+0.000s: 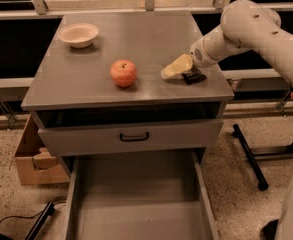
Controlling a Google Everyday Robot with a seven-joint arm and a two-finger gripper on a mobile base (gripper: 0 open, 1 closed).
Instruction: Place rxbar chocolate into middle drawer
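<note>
The chocolate bar (194, 77) lies flat on the gray cabinet top (136, 14), near the right front corner. The gripper (175, 68) sits low over the top, just to the left of the bar and touching or nearly touching it (which of the two is hard to say). Whether the gripper is spread or pressed together I cannot tell. The white arm (256, 29) reaches in from the right. A red-orange apple (123, 73) stands well left of the gripper, and a pale bowl (78, 34) sits at the back left. Below a drawer front (86, 141) with a black handle, the middle drawer (136, 199) is pulled out, its flat floor showing.
</note>
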